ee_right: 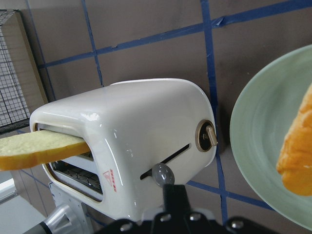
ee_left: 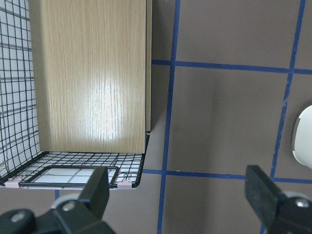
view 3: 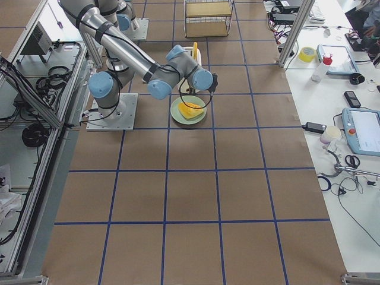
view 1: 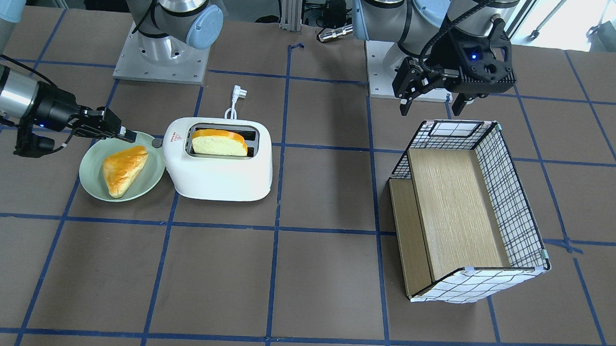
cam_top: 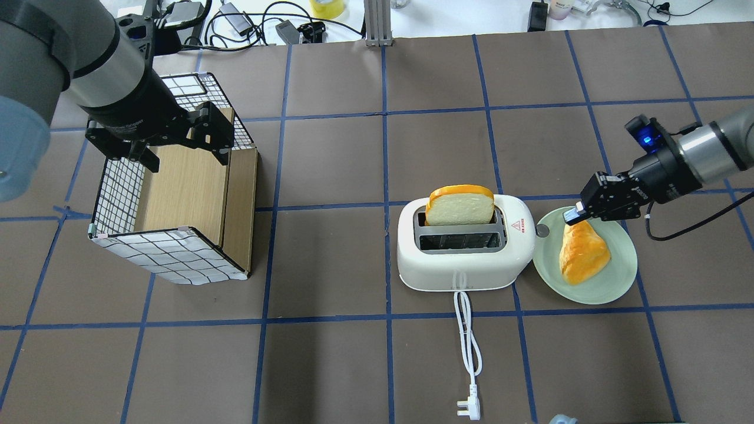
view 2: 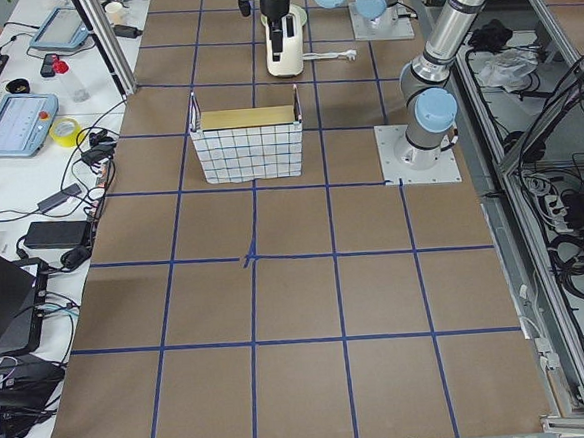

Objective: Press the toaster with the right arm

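The white toaster (view 1: 219,172) (cam_top: 459,262) stands mid-table with a bread slice (cam_top: 459,207) upright in its far slot. Its grey lever (view 1: 157,142) (cam_top: 541,229) sticks out of the end that faces the plate. My right gripper (view 1: 128,132) (cam_top: 572,215) is shut and empty, pointing at that end. In the right wrist view its fingertips (ee_right: 171,192) sit just under the lever knob (ee_right: 162,173); I cannot tell whether they touch. My left gripper (view 1: 432,104) (cam_top: 185,156) (ee_left: 180,195) is open and empty, above the checkered box.
A green plate (view 1: 91,184) (cam_top: 624,277) with a bread wedge (view 1: 123,169) lies right under my right gripper, just beside the toaster's lever end. The toaster's white cord (cam_top: 468,347) trails toward the robot. The checkered box (view 1: 504,202) (cam_top: 165,253) stands on my left side.
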Robot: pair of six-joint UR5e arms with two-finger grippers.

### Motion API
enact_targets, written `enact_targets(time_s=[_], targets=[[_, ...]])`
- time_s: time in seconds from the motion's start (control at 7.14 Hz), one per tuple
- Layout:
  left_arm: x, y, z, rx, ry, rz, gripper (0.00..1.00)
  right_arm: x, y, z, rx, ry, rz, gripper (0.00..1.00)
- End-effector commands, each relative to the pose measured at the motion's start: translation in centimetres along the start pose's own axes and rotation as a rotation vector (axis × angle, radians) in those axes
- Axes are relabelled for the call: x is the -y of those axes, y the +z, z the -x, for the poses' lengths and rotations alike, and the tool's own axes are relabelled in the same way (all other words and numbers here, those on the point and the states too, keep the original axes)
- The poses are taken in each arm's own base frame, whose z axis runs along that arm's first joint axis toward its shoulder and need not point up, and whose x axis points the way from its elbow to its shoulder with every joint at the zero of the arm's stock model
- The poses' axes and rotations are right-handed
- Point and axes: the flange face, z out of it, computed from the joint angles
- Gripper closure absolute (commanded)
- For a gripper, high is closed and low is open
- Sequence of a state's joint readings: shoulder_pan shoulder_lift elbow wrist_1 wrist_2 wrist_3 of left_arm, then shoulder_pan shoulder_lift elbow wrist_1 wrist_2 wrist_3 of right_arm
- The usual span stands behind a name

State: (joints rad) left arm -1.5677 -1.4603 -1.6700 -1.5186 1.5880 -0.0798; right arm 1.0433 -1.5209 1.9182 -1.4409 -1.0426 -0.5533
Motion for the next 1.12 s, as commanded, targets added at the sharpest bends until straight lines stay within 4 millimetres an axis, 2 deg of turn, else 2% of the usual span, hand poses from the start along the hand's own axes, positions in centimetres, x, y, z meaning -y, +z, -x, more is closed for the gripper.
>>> enact_targets(time_s=[0.0,0.14,0.28,0.56,0.7,0.84,0.98], targets=[[0.0,0.0,0.0,0.001,0.000,0.000,0.00,-1.5,-7.6,5.6,-0.171,0.098,-0.002,1.00],[0.0,0.0,0.0,0.000,0.000,0.001,0.00,-1.4,-9.9,9.9,-0.317,0.120,-0.002,1.00],[0.0,0.0,0.0,0.000,0.000,0.001,0.00,-1.3,-10.3,14.7,-0.445,0.144,-0.024,1.00],[0.0,0.0,0.0,0.000,0.000,0.001,0.00,-1.7,-7.3,21.5,-0.576,0.152,-0.056,0.96],[0.0,0.0,0.0,0.000,0.000,0.001,0.00,-1.2,-5.9,23.2,-0.690,0.134,-0.118,0.86],[0.0,0.0,0.0,0.000,0.000,0.001,0.00,-0.9,-4.7,24.4,-0.707,0.130,-0.151,0.76],[0.0,0.0,0.0,0.000,0.000,0.001,0.00,0.9,-4.6,24.4,-0.702,0.097,-0.234,0.56]])
